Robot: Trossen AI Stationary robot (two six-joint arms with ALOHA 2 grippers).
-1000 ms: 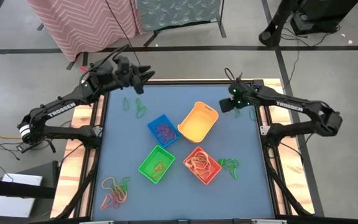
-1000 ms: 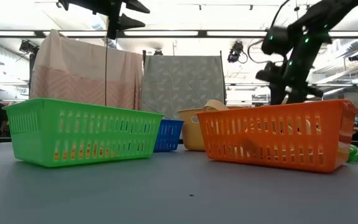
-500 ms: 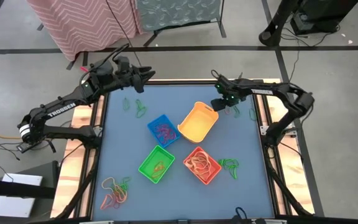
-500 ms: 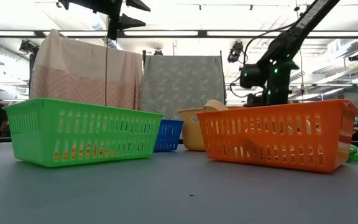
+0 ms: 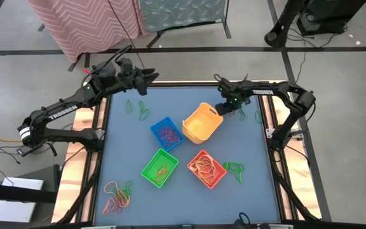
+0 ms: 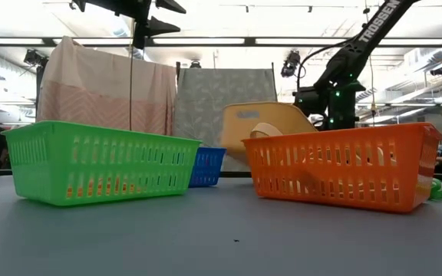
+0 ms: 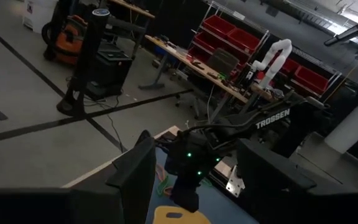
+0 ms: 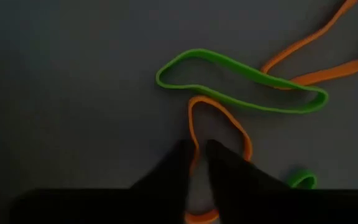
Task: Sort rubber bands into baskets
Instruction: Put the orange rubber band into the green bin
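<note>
My right gripper [image 5: 225,107] is down at the table, right beside the far right rim of the yellow basket [image 5: 202,123], closing on an orange rubber band [image 8: 219,124]. A green band [image 8: 241,84] lies just beyond it. The yellow basket [image 6: 263,123] stands tipped, with its underside turned toward the table's near edge. I cannot tell whether the gripper touches it. The blue [image 5: 166,133], green [image 5: 160,168] and orange [image 5: 206,168] baskets sit flat and hold bands. My left gripper [image 5: 149,76] waits open, high over the far left corner. My right gripper is closing on one strand of the orange band's loop [image 8: 193,152] between its two fingertips. The fingers come from above, pointing down. The rest of the loop lies slack on the table.
Loose bands lie in a heap at the near left [image 5: 116,196], beside the orange basket [image 5: 235,169], at the far left [image 5: 138,111] and by the right edge [image 5: 259,116]. In the low view the orange basket [image 6: 336,165] hides the yellow basket's foot.
My right arm has drawn its elbow in, and its gripper has gone a little toward the table's left, up to the yellow basket. In the last half second the yellow basket has tipped up, so its underside now faces the near edge.
</note>
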